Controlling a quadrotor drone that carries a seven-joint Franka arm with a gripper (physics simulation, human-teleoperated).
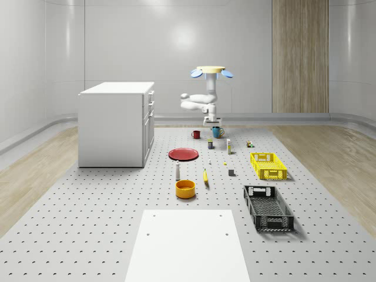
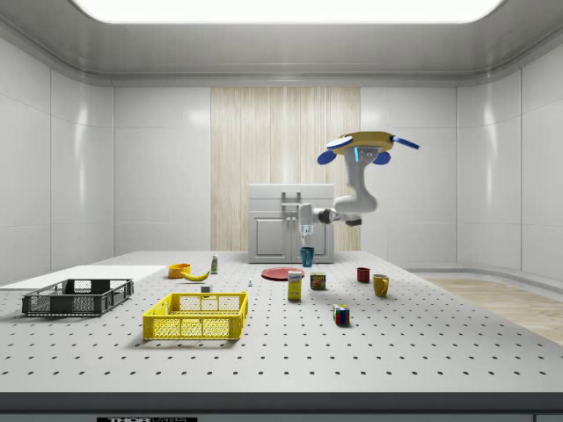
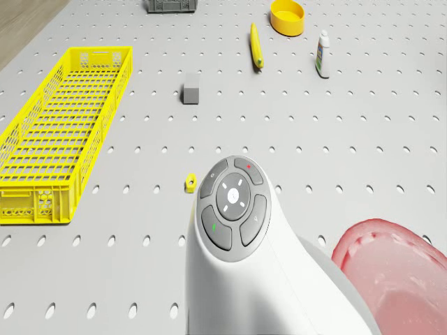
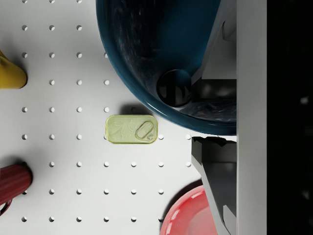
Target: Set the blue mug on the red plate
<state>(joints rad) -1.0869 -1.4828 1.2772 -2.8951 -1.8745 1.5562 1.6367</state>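
The blue mug [image 2: 307, 256] hangs a little above the table, and my gripper [image 2: 305, 236] is shut on its rim. In the wrist view one finger [image 4: 215, 44] reaches inside the blue mug [image 4: 156, 49] and the other finger [image 4: 215, 166] sits outside its wall. The red plate [image 1: 183, 154] lies flat on the table, nearer the whole-scene camera than the mug [image 1: 216, 131]. Its rim shows in the wrist view as the red plate [image 4: 188, 215] beside the outer finger. The drone [image 1: 213, 71] hovers above the mugs at the far part of the table, arm [image 3: 230, 202] reaching down.
A red mug [image 1: 195, 134], a yellow mug [image 2: 380, 284] and a tin [image 4: 131, 129] stand close under the gripper. A yellow crate [image 1: 268, 165], black crate [image 1: 268, 207], orange bowl [image 1: 185, 188], banana [image 1: 205, 175] and bottle [image 1: 178, 171] lie nearer. A white cabinet [image 1: 116, 123] stands at the left.
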